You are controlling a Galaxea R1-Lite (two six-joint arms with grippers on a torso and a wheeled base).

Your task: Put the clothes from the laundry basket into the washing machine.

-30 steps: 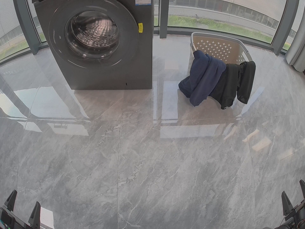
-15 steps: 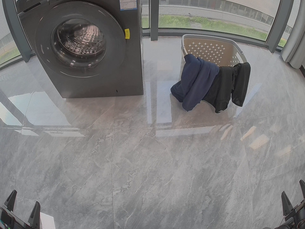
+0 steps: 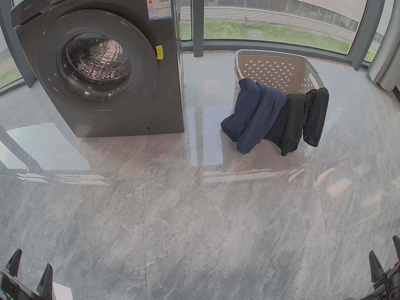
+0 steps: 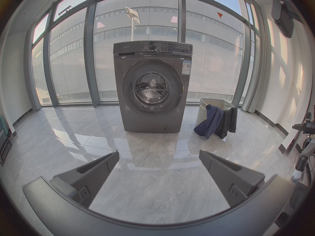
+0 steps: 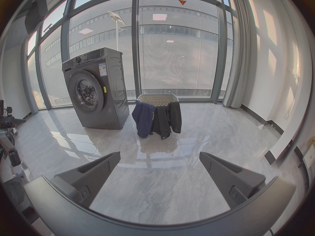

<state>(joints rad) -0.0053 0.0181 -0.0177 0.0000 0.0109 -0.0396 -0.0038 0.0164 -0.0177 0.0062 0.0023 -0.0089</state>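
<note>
At the near left edge of the head view the left gripper (image 3: 31,266) hangs high over the grey marble floor (image 3: 200,230), its two dark fingers (image 4: 88,176) spread wide with nothing between them. Well ahead of it stands the dark grey front-loading washing machine (image 3: 104,63), its round porthole door (image 3: 95,65) sitting flush against the front and facing the robot (a small yellow sticker (image 3: 159,52) marks the door's right edge). To the right of the machine, apart from it, the pale laundry basket (image 3: 277,57) rests on the floor near the window wall (image 3: 271,5), its star-punched back wall showing above the clothes. A navy garment (image 3: 256,113) is draped over the basket's near rim on the left side and hangs down outside it towards the floor; just beside it and touching it, black clothing (image 3: 298,117) hangs over the same rim on the right. A light curtain (image 3: 387,55) falls at the far right. At the near right edge the right gripper (image 3: 384,250) is likewise high over the floor, well apart from the basket, its fingers (image 5: 229,177) set wide and holding nothing.
</note>
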